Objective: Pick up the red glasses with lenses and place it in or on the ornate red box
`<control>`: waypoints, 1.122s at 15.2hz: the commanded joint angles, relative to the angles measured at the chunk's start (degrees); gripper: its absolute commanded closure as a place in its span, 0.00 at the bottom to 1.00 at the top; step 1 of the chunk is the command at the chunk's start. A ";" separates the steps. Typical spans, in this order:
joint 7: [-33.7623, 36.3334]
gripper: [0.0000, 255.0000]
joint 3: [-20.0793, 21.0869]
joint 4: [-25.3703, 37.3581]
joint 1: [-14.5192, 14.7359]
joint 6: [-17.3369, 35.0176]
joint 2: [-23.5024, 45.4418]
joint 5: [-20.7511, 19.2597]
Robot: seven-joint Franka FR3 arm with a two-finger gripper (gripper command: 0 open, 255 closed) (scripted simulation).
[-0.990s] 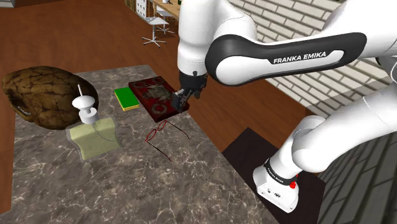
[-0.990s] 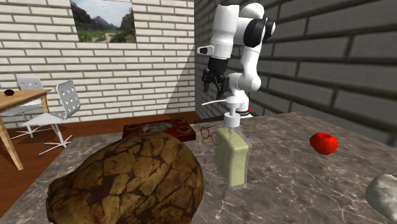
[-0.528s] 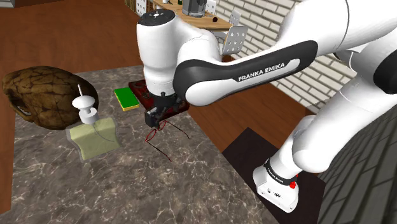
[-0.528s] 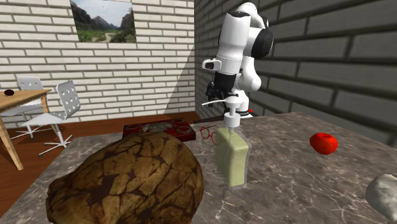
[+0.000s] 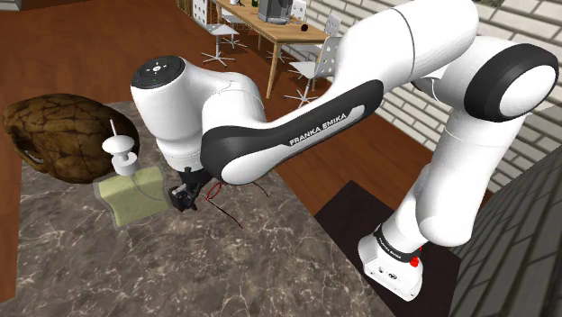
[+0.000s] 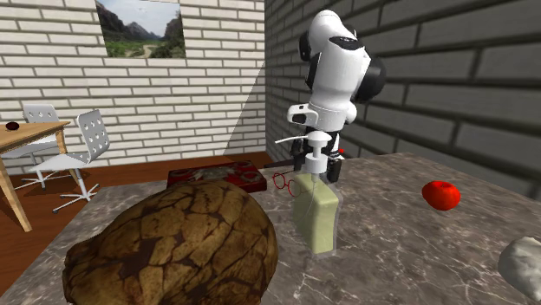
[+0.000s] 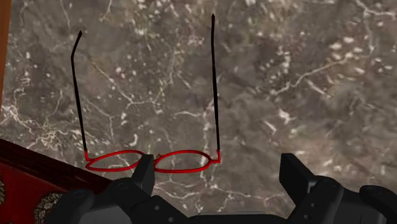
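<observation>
The red glasses lie flat on the marble table, red frame toward my hand, thin dark temples pointing away. My gripper hangs open just above the frame: one finger overlaps the bridge, the other stands well off to the side. In the shoulder view the gripper is low over the table between the dispenser and the glasses. A corner of the ornate red box shows beside the frame. In the second exterior view the box lies beside the glasses. The arm hides the box in the shoulder view.
A pale green soap dispenser stands close by the gripper. A big brown shell-like object sits beyond it. A red tomato and a grey stone lie farther along the table. The table edge runs near the glasses.
The arm swung from over the red box toward the shoulder view's left and came down. The gripper now hangs low over the glasses, next to the dispenser. The glasses have not moved.
</observation>
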 commanded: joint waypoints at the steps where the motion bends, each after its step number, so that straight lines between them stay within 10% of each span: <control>1: 0.60 0.00 -0.29 -0.30 0.26 1.11 1.21 -0.87; 14: 1.45 0.00 -0.96 -3.04 0.02 4.82 2.47 -2.19; 15: 1.45 1.00 -0.96 -3.04 0.02 4.82 2.47 -2.19; 17: 1.45 1.00 -0.96 -3.04 0.02 4.82 2.47 -2.19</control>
